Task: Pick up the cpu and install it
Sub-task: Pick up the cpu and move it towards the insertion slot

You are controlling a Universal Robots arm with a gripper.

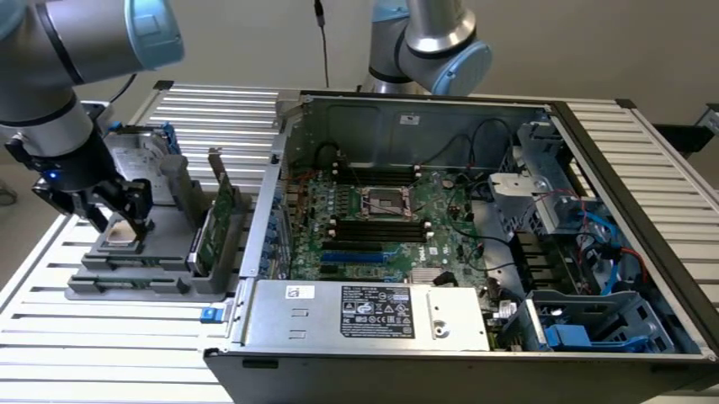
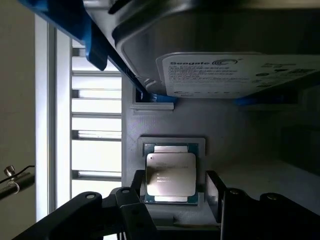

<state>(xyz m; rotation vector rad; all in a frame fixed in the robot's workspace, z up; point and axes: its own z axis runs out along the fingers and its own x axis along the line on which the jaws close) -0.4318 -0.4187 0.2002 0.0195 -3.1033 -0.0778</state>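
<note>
Gripper spread wide astride cpu

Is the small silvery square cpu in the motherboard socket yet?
No, the cpu lies in its grey holder, under the open gripper.

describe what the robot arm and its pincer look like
The arm is built from round silver-grey tube sections and joints, closed off with pale blue end caps. Its wrist end is black, with a small blue light glowing on it. The pincer is black too, with two chunky, angular fingers.
</note>
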